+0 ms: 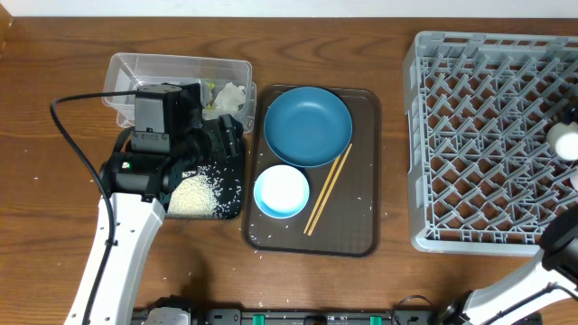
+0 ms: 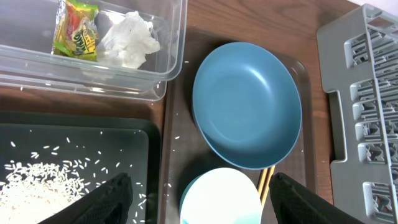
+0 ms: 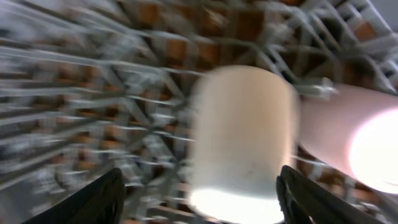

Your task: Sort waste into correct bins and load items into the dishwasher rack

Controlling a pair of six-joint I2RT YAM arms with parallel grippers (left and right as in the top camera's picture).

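Dark wood tabletop from edge to edge. Far left, clear tub (image 2: 93, 81) already holding snack wrapper (image 2: 76, 30) and crumpled tissue (image 2: 130, 38). Just in front, black tray (image 1: 230, 171) with rice (image 1: 191, 194) heaped inside, a few grains strayed onto the brown serving tray (image 1: 361, 181). Left gripper (image 2: 200, 186) hovering where black tray meets serving tray, jaws spread wide, nothing between them.

Centre: blue plate (image 1: 307, 125), light-blue bowl (image 1: 282, 191) and chopsticks (image 1: 328, 190) on the serving tray, not yet loaded.

Right: dishwasher rack (image 1: 470, 135), right gripper (image 3: 199, 186) above its outer edge, jaws wide either side of a white cup (image 3: 242, 137), no contact visible through the blur. Second cup (image 3: 360, 140), pinkish, just beside.

Judged: waste largely sorted, cups going in, dishes next. Calls for a rim grip on bowl or plate, then a carry across to the pegs.

Lettering on the wrapper, too small to read.
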